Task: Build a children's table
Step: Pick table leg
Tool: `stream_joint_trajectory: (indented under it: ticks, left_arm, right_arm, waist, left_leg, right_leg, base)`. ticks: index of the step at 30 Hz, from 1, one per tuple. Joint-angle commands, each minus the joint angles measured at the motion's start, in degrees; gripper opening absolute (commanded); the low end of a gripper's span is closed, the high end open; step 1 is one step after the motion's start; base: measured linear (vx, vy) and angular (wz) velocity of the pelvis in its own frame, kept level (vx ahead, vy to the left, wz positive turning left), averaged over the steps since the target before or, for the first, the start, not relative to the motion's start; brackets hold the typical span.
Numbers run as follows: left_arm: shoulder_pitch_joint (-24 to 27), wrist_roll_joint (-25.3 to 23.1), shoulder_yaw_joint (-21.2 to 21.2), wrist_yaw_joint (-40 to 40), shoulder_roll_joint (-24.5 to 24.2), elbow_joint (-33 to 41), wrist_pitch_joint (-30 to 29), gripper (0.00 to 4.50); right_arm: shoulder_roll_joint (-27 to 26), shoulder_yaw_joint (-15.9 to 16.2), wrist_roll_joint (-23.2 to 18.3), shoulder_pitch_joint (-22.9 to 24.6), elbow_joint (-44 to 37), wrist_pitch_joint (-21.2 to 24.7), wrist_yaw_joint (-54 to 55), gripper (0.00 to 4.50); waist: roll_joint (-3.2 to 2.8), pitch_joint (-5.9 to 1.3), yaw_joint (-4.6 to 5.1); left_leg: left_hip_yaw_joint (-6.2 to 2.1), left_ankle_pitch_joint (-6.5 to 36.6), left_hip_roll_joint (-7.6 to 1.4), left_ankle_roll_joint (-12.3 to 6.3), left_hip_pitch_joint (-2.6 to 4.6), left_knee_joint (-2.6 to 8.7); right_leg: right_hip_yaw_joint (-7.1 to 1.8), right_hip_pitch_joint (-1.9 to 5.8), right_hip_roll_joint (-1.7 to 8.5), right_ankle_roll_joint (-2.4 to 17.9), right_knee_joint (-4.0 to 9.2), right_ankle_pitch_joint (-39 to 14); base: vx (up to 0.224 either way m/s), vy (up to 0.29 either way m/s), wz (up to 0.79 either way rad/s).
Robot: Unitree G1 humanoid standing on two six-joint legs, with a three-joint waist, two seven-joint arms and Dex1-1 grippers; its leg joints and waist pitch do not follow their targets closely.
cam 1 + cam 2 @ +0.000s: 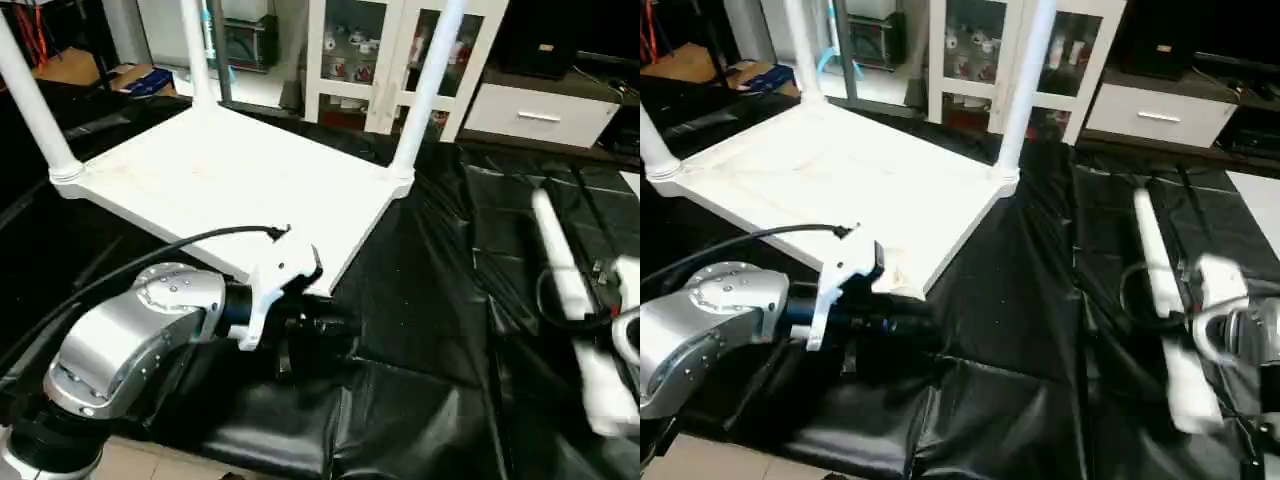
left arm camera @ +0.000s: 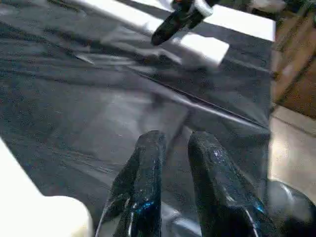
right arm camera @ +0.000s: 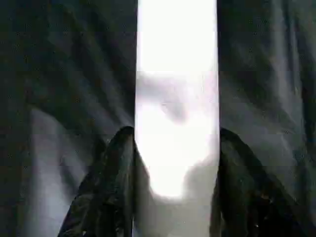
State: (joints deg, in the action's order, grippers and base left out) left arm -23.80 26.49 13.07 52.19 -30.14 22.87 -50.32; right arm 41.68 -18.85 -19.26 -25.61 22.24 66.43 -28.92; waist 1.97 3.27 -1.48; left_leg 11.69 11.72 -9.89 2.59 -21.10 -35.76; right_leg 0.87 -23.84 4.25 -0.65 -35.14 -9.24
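Note:
The white table top (image 1: 230,170) lies underside up on black cloth. Three white legs stand upright in its corner sockets: one at the left (image 1: 35,100), one at the back (image 1: 195,50) and one at the right (image 1: 425,90). A loose leg (image 1: 1155,270) lies on the cloth to the right. My right gripper (image 3: 175,132) is shut on this leg (image 3: 177,98), one finger against each side. My left gripper (image 1: 330,330) hovers low beside the top's near corner (image 2: 59,217). Its fingers (image 2: 148,163) stand slightly apart with nothing between them.
A white glass-door cabinet (image 1: 390,50) and a white drawer unit (image 1: 540,115) stand behind the work. Wrinkled black cloth (image 1: 430,330) covers the surface, with its front edge and the floor (image 1: 150,460) near my left arm. Boxes (image 1: 140,78) sit at the back left.

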Motion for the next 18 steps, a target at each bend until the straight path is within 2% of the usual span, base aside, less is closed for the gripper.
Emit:
stream_joint_trajectory:
  ticks: [1, 4, 5, 6, 8, 9, 10, 11, 12, 14, 15, 16, 18]
  left_arm:
    - [-1.89, 0.29, -2.55, -2.37, 1.48, -1.78, 0.41, 1.04]
    - [-3.73, 1.06, -5.64, -5.75, 4.99, -4.18, 1.32, 1.04]
    - [-3.85, 1.07, -5.8, -5.94, 5.19, -4.31, 1.48, 1.04]
    - [-5.24, 1.65, -7.9, -8.23, 7.37, -6.07, 2.09, 1.04]
    - [-7.73, 2.89, -11.7, -12.12, 10.34, -9.14, 2.16, 1.04]
    - [-8.79, 4.03, -13.62, -13.64, 11.53, -10.34, 1.37, 1.22]
    - [-9.62, 5.18, -15.25, -14.64, 12.31, -11.06, 0.38, 1.22]
    - [-10.22, 6.65, -16.79, -15.18, 12.96, -11.54, -0.64, 1.32]
    - [-10.75, 7.99, -18.04, -15.53, 13.48, -11.88, -1.51, 1.42]
    - [-11.35, 9.53, -19.66, -16.19, 14.47, -11.95, -2.6, 1.42]
    - [-11.35, 9.53, -19.66, -16.19, 14.47, -11.95, -2.6, 1.61]
    - [-11.59, 10.65, -20.41, -16.51, 15.11, -11.7, -3.29, 1.81]
    - [-11.82, 12.33, -21.07, -16.83, 16.37, -11.0, -3.97, 1.86]
  right_arm:
    - [-0.67, -3.02, -4.17, -1.58, -5.49, 1.06, -2.27, 1.78]
    - [-2.91, -5.2, -9.15, -1.62, -11.54, 1.95, -5.41, 1.78]
    - [-3.02, -5.23, -9.45, -1.61, -11.85, 2.1, -5.62, 1.78]
    - [-4.04, -4.59, -12.32, -0.68, -15.65, 2.42, -8.36, 1.78]
    - [-5.69, -2.94, -17.56, 2.27, -22.76, 2.48, -13.18, 1.78]
    - [-6.25, -2.11, -19.67, 3.83, -25.72, 1.87, -15.43, 1.78]
    - [-6.97, -1.78, -21.54, 5.05, -27.98, 1.77, -16.84, 1.77]
    - [-7.76, -1.66, -23.26, 5.72, -29.5, 2.09, -17.84, 1.77]
    - [-8.5, -1.69, -24.81, 6.04, -30.57, 2.65, -18.53, 1.77]
    - [-10.04, -2.32, -27.01, 6.2, -31.98, 3.34, -19.26, 1.77]
    - [-10.04, -2.32, -27.01, 6.2, -31.98, 3.34, -19.26, 1.77]
    - [-10.7, -2.64, -28.15, 5.99, -32.31, 3.77, -19.71, 1.77]
    - [-12.28, -3.27, -30.11, 4.95, -32.64, 4.8, -19.91, 1.77]
  waist:
    - [0.75, -3.5, 0.0]
    - [0.58, -3.64, -0.09]
    - [0.6, -3.63, -0.15]
    - [0.4, -3.68, -0.23]
    - [0.57, -3.72, -0.43]
    - [0.47, -3.83, -0.8]
    - [0.58, -3.82, -0.76]
    - [0.64, -3.96, -0.92]
    - [0.95, -3.92, -0.91]
    - [0.8, -3.87, -0.96]
    - [0.74, -3.84, -0.99]
    - [1.03, -3.76, -0.96]
    - [1.16, -3.63, -0.89]
  left_leg:
    - [-1.12, 12.06, -2.21, 0.02, 0.74, 4.03]
    - [-1.2, 11.39, -2.34, -0.26, 0.81, 4.03]
    - [-1.22, 11.33, -2.37, -0.38, 0.79, 4.07]
    - [-1.28, 11.11, -2.38, -0.45, 0.8, 4.12]
    - [-1.16, 10.7, -2.38, -1.02, 0.68, 4.06]
    - [-1.26, 10.47, -2.52, -1.5, 0.91, 4.0]
    - [-1.32, 10.08, -2.49, -1.82, 0.64, 4.1]
    - [-1.48, 8.98, -2.59, -2.0, 0.62, 4.12]
    - [-1.48, 7.92, -2.56, -2.11, 0.54, 4.08]
    - [-1.39, 7.15, -2.48, -2.11, 0.58, 4.04]
    - [-1.46, 7.0, -2.54, -2.06, 0.56, 4.13]
    - [-1.37, 7.17, -2.5, -1.95, 0.58, 4.13]
    - [-1.41, 7.91, -2.52, -1.67, 0.55, 4.19]
  right_leg:
    - [-1.43, 2.16, 2.26, 9.75, 4.83, -21.57]
    - [-1.39, 2.15, 2.32, 10.31, 4.75, -20.26]
    - [-1.37, 2.17, 2.32, 10.45, 4.74, -20.01]
    - [-1.31, 2.22, 2.3, 10.79, 4.61, -19.48]
    - [-1.42, 2.43, 2.33, 11.03, 4.64, -17.96]
    - [-1.45, 2.4, 2.52, 11.38, 4.52, -17.0]
    - [-1.4, 2.65, 2.55, 11.25, 4.59, -16.9]
    - [-1.32, 2.67, 2.71, 11.4, 4.39, -16.42]
    - [-1.3, 2.61, 2.7, 11.89, 4.22, -15.63]
    - [-1.31, 2.42, 2.65, 12.31, 4.17, -15.53]
    - [-1.25, 2.47, 2.64, 12.33, 4.18, -15.71]
    - [-1.29, 2.38, 2.68, 12.07, 4.17, -16.39]
    - [-1.27, 2.19, 2.77, 11.55, 4.49, -18.28]
  base:
    - [0.0, 0.0, 0.0]
    - [0.0, 0.0, 0.0]
    - [0.0, 0.0, 0.0]
    - [0.0, 0.0, 0.0]
    - [0.0, 0.0, 0.0]
    - [0.0, 0.0, 0.0]
    - [0.0, 0.0, 0.0]
    - [0.0, 0.0, 0.0]
    - [0.0, 0.0, 0.0]
    - [0.0, 0.0, 0.0]
    - [0.0, 0.0, 0.0]
    - [0.0, 0.0, 0.0]
    - [0.0, 0.0, 0.0]
